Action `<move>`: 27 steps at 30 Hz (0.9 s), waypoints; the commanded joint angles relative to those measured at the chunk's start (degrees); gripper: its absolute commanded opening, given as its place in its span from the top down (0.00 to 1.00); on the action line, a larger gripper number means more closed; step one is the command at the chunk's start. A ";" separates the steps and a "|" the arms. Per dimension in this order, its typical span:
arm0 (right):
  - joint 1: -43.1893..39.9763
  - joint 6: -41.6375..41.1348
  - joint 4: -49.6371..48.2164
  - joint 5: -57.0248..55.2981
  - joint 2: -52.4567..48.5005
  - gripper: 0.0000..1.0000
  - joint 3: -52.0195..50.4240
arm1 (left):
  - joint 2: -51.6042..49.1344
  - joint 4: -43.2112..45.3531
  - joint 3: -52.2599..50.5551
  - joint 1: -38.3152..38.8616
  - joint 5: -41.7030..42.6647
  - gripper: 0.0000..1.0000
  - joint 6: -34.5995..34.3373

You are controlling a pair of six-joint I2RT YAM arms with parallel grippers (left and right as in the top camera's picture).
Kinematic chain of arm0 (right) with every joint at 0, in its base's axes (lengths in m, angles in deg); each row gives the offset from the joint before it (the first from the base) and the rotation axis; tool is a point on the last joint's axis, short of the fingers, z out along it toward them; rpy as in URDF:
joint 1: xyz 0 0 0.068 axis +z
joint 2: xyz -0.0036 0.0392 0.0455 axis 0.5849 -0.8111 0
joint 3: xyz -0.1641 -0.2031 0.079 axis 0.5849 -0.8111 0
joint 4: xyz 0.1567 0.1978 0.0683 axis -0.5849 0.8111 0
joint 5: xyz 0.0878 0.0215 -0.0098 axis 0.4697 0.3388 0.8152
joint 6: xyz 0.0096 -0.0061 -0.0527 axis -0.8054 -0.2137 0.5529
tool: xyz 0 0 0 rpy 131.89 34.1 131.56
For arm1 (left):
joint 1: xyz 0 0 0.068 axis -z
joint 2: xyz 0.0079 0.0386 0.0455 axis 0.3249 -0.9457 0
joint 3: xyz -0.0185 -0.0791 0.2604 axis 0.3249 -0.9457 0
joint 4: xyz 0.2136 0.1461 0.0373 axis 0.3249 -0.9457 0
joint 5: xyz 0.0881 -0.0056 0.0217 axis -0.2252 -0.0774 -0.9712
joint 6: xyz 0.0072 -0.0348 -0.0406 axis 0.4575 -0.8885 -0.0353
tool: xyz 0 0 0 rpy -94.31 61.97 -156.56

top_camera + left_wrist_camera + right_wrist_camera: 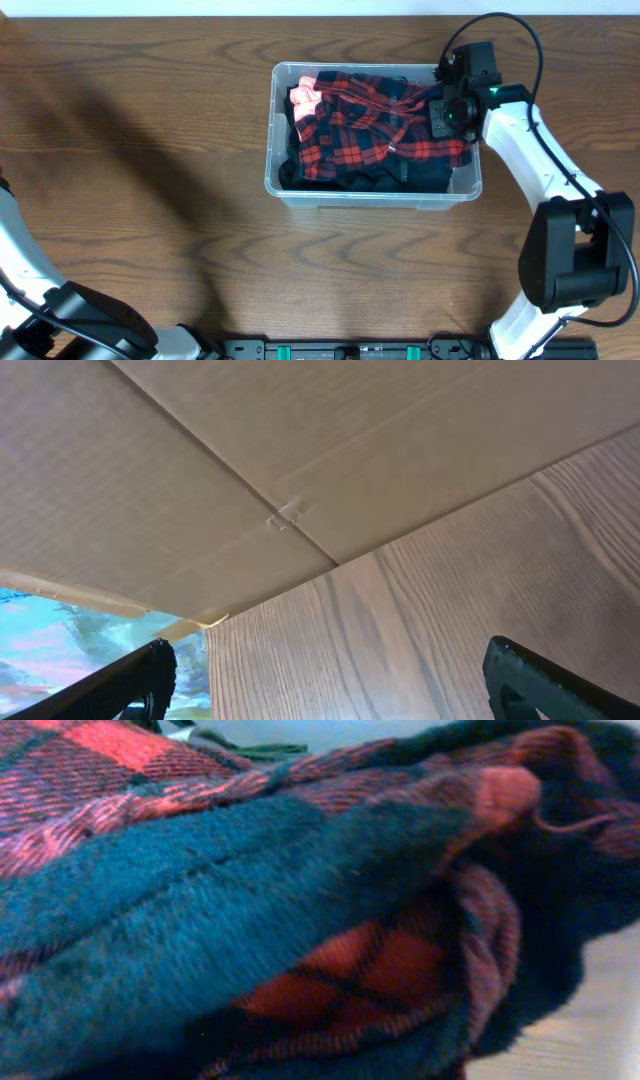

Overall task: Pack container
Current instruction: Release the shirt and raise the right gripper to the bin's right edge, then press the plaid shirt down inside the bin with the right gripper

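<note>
The clear plastic container (pixel 372 198) stands at the back middle of the table. A red-and-black plaid cloth with a dark fleece lining (pixel 365 130) fills it. My right gripper (pixel 446 110) sits over the container's right end, pressed into the cloth. In the right wrist view the cloth (pixel 250 870) fills the frame and hides the fingers. My left gripper (pixel 328 658) is open and empty, its two black fingers wide apart above bare wood, far from the container.
The wood-grain table top (pixel 150 150) spreads around the container. In the left wrist view a cardboard panel (pixel 280 460) stands at the table's edge. The left arm's base (pixel 90 320) is at the front left, the right arm's base (pixel 575 250) at the front right.
</note>
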 commanded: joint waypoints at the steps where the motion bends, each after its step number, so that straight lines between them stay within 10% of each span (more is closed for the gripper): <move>1: 2.01 0.85 1.22 5.09 -4.44 0.99 -1.05 | 0.63 -0.02 -0.68 -0.17 -0.85 0.02 -0.33; 27: 9.79 2.12 3.63 0.42 5.22 0.95 20.55 | 0.63 -0.02 -0.68 -0.17 -0.85 0.02 -0.33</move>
